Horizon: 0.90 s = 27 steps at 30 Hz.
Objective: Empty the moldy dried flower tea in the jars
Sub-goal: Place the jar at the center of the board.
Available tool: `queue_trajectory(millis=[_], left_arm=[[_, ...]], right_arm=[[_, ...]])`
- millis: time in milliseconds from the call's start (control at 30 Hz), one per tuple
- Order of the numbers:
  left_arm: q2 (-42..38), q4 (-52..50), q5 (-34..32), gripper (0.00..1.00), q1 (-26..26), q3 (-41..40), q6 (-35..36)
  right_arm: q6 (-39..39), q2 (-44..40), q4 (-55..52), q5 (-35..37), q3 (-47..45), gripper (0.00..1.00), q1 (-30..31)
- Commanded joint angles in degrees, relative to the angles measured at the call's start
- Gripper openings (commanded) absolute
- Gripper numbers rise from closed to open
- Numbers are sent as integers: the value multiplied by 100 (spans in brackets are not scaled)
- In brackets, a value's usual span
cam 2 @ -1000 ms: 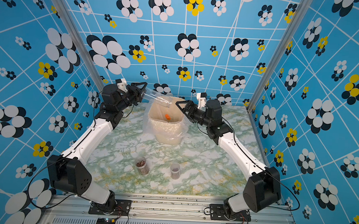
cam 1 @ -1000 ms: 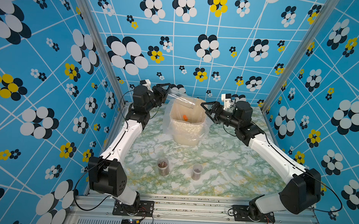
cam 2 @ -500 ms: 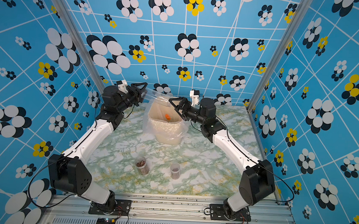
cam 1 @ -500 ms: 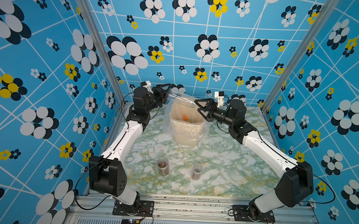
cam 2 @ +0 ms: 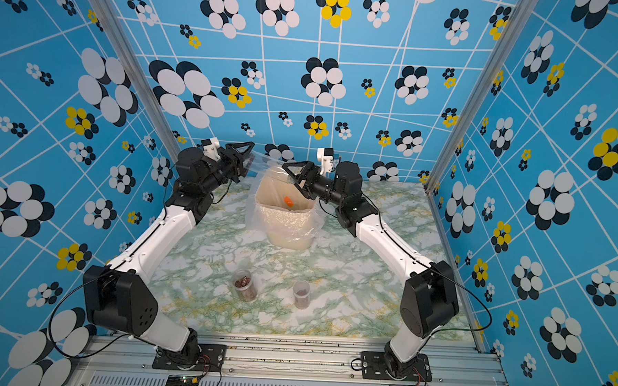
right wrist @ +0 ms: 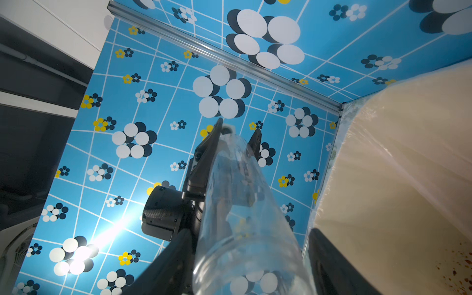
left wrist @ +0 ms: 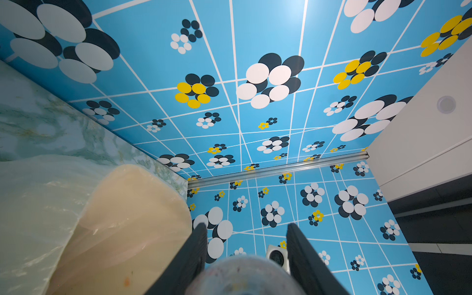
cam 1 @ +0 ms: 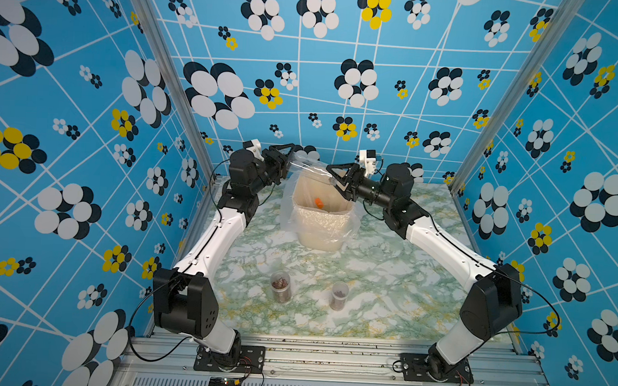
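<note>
One clear jar (cam 1: pixel 310 167) sits clamped in left gripper (cam 1: pixel 288 163); parted jaws of right gripper (cam 1: pixel 333 179) flank its mouth.

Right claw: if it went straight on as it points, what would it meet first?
Probably the clear jar that the left claw holds over the bin; its end lies between the fingers of the right claw. Whether they touch it is unclear.
</note>
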Motion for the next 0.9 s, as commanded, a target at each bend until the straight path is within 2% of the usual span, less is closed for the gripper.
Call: queue_trajectory(millis=[0, 233, 400, 467, 567, 667, 733, 867], left_arm=[[64, 290, 122, 0, -7, -38, -72], [125, 409, 137, 0, -11, -83, -181], [163, 590, 181, 0, -26, -169, -286], [173, 623, 201, 5, -32, -188, -288], [173, 650, 218, 21, -34, -218, -257], [136, 588, 193, 45, -36, -220, -114], [74, 437, 154, 68, -36, -183, 143], [-113, -188, 12, 93, -45, -16, 791]], right_arm=[[86, 67, 315, -97, 197, 71, 50], [238, 158, 489, -115, 231, 63, 72], [249, 169, 535, -115, 190, 51, 76], [255, 174, 576, -115, 165, 45, 80], [262, 169, 612, -114, 131, 42, 79], [253, 135, 628, -106, 80, 39, 73], [213, 111, 625, -88, 28, 37, 72], [168, 42, 628, -74, -46, 34, 67]])
